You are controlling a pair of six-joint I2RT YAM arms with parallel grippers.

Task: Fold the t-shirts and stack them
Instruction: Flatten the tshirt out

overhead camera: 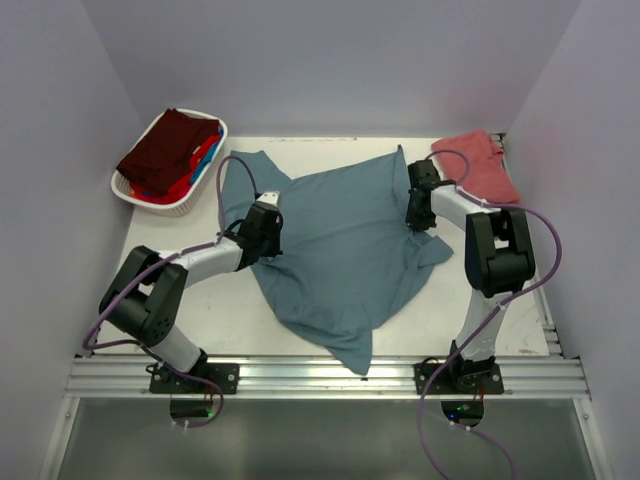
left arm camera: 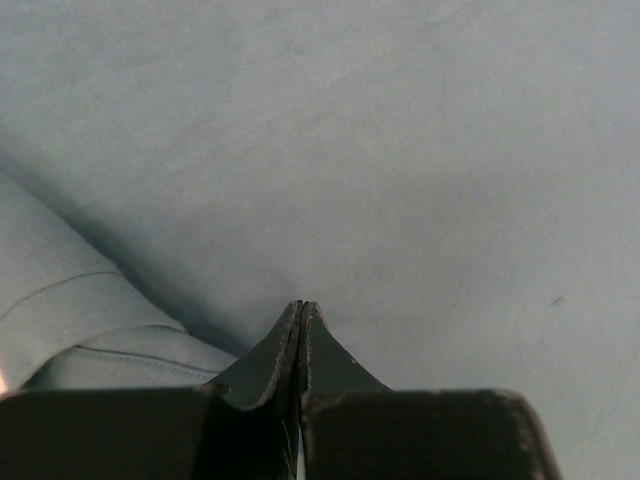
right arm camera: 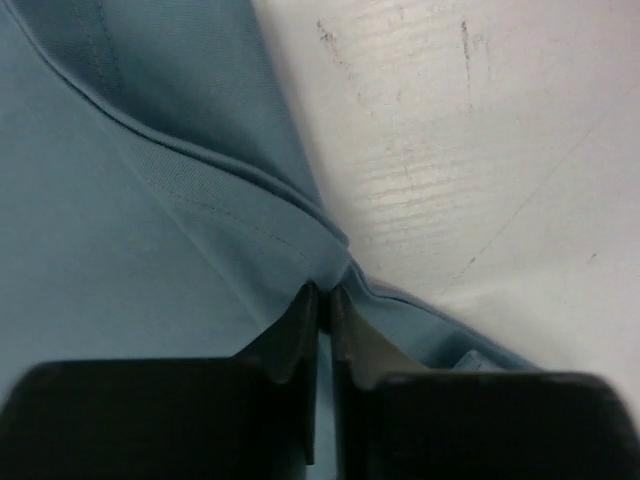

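Tabletop [overhead camera: 250, 320], white, seen from above, with a large teal-blue shirt [overhead camera: 340, 250] spread loosely across its middle; the cloth is rumpled, one corner trailing towards the near edge between the two arm bases.

Left arm [overhead camera: 190, 265] reaches onto the shirt's left side, where a sleeve juts out; the left jaws are pressed fully together, tips meeting just above smooth teal cloth, with a stitched hem lying to their left; whether any cloth is caught between them cannot be told.

Right arm [overhead camera: 490, 250] bends down to the shirt's right edge; the right jaws stand almost together, only a thin slit between them; the shirt's hemmed edge runs up into their tips and bunches there, so they appear to pinch it; bare tabletop shows just beyond that hem.

Salmon-red shirt [overhead camera: 478, 160] lies folded at the far right, well apart from the teal-blue shirt's body and just beyond its right edge.

White basket [overhead camera: 170, 205] sits to the far left of the teal-blue shirt, near but not touching its sleeve; a dark maroon shirt [overhead camera: 170, 145] lies on top inside it, with a bright blue shirt [overhead camera: 208, 158] showing underneath.
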